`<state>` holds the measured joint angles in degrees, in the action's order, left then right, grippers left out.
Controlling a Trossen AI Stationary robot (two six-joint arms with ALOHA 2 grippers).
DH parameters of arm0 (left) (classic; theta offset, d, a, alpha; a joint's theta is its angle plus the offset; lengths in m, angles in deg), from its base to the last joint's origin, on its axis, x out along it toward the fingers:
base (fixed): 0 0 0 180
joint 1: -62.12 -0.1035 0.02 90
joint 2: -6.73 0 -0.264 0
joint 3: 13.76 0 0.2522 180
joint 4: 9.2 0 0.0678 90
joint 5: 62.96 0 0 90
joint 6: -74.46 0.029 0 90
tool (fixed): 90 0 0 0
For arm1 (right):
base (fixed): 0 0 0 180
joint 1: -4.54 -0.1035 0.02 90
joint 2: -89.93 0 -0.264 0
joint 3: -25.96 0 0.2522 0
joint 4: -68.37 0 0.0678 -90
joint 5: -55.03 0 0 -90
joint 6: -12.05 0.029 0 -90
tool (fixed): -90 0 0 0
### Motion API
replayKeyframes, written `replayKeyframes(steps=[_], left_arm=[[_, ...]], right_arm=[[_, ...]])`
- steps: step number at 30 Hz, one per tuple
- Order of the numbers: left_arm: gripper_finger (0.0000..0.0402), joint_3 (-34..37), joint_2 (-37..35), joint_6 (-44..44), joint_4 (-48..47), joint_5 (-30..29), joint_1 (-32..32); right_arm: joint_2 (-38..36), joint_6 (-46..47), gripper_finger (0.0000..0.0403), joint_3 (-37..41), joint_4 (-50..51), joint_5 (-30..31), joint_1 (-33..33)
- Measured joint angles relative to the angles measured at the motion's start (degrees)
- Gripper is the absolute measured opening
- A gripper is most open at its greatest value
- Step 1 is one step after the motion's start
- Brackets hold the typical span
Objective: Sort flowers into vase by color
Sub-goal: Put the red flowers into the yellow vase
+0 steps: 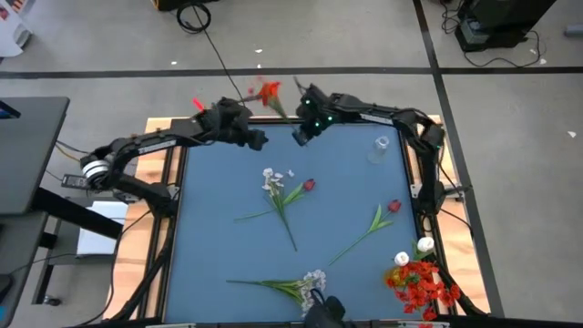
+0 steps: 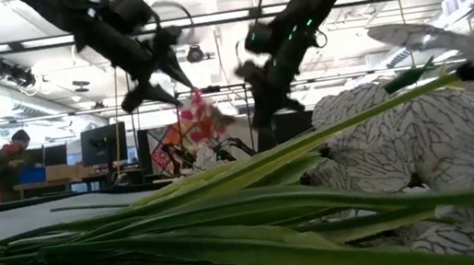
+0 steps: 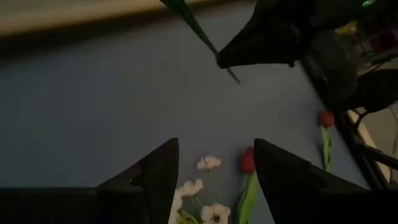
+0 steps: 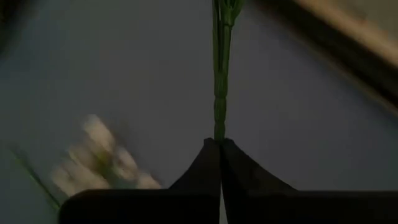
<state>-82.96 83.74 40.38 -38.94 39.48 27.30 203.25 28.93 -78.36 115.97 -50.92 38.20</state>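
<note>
Above the blue table's point(image 1: 219, 255) twelve o'clock edge, the right gripper point(image 1: 300, 135) pinches the thin green stem point(image 4: 220, 93) of a red artificial flower point(image 1: 270, 92); the left gripper point(image 1: 258, 139) hovers spread. At one o'clock stands a clear glass vase point(image 1: 380, 148), contents indiscernible.

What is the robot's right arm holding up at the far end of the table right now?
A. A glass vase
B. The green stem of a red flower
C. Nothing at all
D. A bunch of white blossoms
B: the right end effector is pinched shut on a thin green stem, and from above the red flower shows raised at the table's far edge, beside that arm.
</note>
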Motion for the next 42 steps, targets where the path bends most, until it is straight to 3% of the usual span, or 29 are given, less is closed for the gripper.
replayKeyframes(steps=[5,10,14,25,31,37,39,42], left_arm=[[0.0212,0.0,-6.6,10.0,2.3,0.9,-1.5],[0.0212,0.0,-8.6,14.3,13.9,11.5,-2.6],[0.0212,-0.1,-6.9,14.0,23.4,17.4,-0.7],[0.0206,0.0,-2.0,13.5,39.1,19.7,5.4],[0.0149,0.0,-2.0,13.2,39.4,19.6,6.8],[0.0051,0.0,-2.0,14.1,39.7,20.2,8.6],[0.0019,0.0,-2.0,14.2,39.8,20.2,9.0],[0.0014,0.0,-2.0,14.2,39.3,20.3,9.2]], right_arm=[[-11.3,12.2,0.0004,11.2,-16.9,2.7,-3.4],[-20.6,18.9,0.0003,22.8,-33.9,10.3,-9.3],[-24.2,17.0,0.0002,26.9,-40.8,15.3,-14.3],[-27.3,6.5,0.0002,26.8,-45.3,25.4,-24.8],[-27.3,4.4,0.0003,26.8,-46.6,26.6,-27.1],[-27.3,2.8,0.0009,26.8,-48.3,27.0,-28.3],[-27.5,3.9,0.0026,26.8,-47.9,26.4,-28.3],[-29.1,6.1,0.0072,26.8,-44.0,25.3,-28.2]])
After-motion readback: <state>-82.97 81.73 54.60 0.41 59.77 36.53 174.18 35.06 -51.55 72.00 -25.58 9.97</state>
